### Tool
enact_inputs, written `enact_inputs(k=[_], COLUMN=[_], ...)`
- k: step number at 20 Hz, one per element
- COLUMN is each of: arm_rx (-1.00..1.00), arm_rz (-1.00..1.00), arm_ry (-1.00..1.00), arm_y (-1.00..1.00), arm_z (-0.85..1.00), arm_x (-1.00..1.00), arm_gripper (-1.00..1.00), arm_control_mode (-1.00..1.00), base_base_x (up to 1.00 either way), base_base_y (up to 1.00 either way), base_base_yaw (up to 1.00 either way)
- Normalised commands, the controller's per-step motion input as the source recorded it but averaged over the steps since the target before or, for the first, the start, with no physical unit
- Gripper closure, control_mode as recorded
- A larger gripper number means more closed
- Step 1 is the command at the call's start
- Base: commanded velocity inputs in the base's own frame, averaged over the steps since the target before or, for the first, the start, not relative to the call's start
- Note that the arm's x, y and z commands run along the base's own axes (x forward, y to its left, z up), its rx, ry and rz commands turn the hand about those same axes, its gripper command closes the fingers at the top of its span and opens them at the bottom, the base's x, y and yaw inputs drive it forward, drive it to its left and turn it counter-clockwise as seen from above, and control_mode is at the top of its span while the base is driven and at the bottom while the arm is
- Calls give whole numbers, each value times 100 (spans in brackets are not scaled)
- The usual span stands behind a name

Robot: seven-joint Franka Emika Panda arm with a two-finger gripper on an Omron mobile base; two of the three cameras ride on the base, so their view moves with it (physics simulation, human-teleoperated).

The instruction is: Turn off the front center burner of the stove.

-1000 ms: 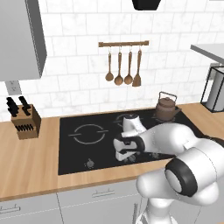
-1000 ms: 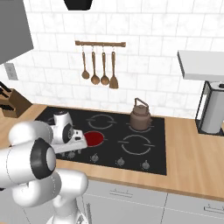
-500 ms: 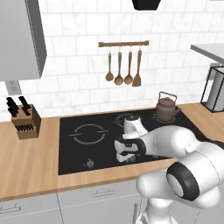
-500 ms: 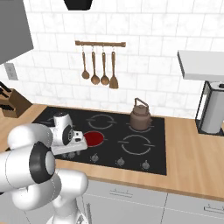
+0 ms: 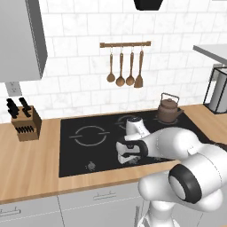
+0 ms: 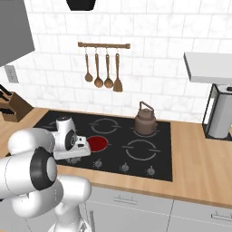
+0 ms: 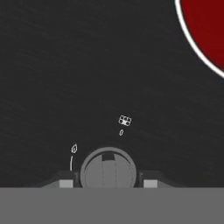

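The stove [image 5: 75, 153] is a wide black glass cooktop set in the wooden counter. Its front center burner [image 6: 97, 143] glows red; the disc's edge also fills the hand view's upper right corner [image 7: 205, 30]. My gripper [image 6: 72, 154] hangs low over the stove's front strip, just left of the red disc in the right base view. In the hand view a small round dark knob [image 7: 108, 168] sits between my fingertips [image 7: 65, 181], with a gap on each side. The gripper [image 7: 108, 183] is open around it. In the left base view the gripper [image 5: 126, 157] hides the burner.
A brown kettle [image 6: 145, 120] stands on a rear burner. More knobs [image 6: 124, 167] line the stove's front edge, one at far left [image 5: 91, 166]. A knife block [image 5: 25, 120] sits on the counter at left, utensils [image 5: 124, 66] hang on the wall, and a paper towel roll in a holder stands at right.
The hand has shifted very slightly over the stove's front strip. Nothing else has moved, and the burner stays red.
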Motion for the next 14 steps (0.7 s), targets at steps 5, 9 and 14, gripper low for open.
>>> enact_inputs(k=[5, 9, 14], arm_rx=[12, 17, 15], arm_rz=[-42, -54, -61], arm_ry=[0, -4, -5], arm_y=[-9, -12, -4], arm_z=[0, 0, 0], arm_x=[0, -10, -4], arm_gripper=[100, 100, 100], arm_control_mode=[-100, -100, -100], base_base_x=[0, 0, 0], base_base_y=[0, 0, 0], base_base_yaw=[0, 0, 0])
